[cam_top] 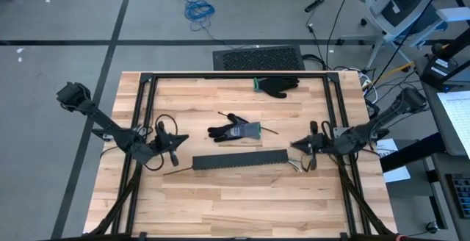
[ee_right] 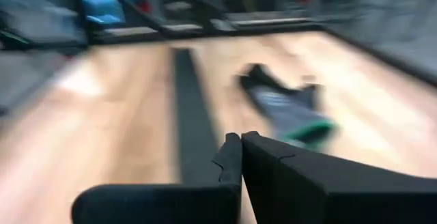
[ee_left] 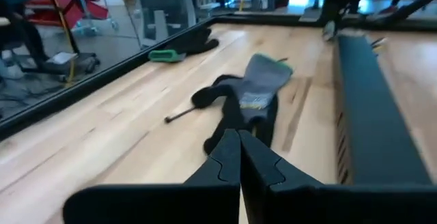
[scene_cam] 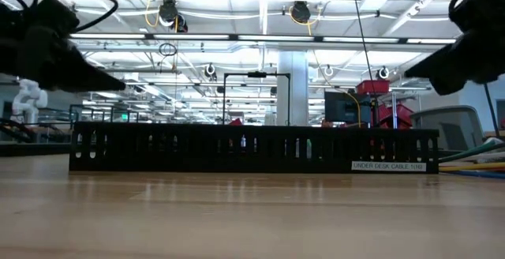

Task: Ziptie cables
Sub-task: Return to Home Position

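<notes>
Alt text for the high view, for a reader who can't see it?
A long black cable duct lies across the wooden table, with the left gripper and right gripper near its ends. A grey glove and a black glove lie beyond it.

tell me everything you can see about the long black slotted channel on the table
The black channel is a long, straight, plastic-looking duct. Its side walls have rows of narrow vertical slots, and its smooth top looks closed. A small white label sits near one end. It lies flat near the middle of the wooden table, apart from a grey-and-black glove just beyond it.
</notes>
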{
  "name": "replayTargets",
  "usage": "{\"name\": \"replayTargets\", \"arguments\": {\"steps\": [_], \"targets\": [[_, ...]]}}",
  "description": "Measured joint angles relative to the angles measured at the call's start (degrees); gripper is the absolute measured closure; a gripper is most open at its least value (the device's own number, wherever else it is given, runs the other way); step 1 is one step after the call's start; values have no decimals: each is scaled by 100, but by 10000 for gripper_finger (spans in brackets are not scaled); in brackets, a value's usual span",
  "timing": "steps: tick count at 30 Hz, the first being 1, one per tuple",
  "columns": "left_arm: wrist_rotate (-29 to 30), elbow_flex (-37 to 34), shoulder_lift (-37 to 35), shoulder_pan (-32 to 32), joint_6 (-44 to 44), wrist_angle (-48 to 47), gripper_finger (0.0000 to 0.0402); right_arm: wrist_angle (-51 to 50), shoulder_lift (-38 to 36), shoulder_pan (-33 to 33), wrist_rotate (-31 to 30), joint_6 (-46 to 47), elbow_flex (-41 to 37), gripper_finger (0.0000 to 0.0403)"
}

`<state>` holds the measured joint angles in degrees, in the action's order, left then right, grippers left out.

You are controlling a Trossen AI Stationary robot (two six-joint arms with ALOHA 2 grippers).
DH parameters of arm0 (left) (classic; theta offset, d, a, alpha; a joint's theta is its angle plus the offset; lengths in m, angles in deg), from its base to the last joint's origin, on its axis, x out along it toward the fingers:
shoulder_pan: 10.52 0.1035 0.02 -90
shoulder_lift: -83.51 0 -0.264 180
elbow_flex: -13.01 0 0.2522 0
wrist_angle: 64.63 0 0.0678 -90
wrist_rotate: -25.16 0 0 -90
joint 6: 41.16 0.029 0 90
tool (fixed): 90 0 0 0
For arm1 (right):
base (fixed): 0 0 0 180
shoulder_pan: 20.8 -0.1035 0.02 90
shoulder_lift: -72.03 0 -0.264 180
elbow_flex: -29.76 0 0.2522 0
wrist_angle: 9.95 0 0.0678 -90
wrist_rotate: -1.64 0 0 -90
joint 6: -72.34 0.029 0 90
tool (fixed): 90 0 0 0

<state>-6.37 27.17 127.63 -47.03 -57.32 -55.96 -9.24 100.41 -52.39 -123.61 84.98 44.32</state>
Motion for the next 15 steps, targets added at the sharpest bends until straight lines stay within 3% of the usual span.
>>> {"name": "replayTargets", "arguments": {"steps": [4, 8, 10, 15], "targets": [[238, 0, 0, -1, -404, -574, 402, -494, -182, 414, -699, -404, 0, 403], [370, 0, 3, -1, -1822, -1942, 401, -1115, -78, 772, -1290, -163, 4, 403], [417, -2, 177, 0, -2215, -2100, 401, -1122, 44, 920, -1274, -302, 4, 403], [357, -2, 571, -1, -2239, -2088, 401, -1122, 531, 1108, -1234, -705, 4, 403]]}}
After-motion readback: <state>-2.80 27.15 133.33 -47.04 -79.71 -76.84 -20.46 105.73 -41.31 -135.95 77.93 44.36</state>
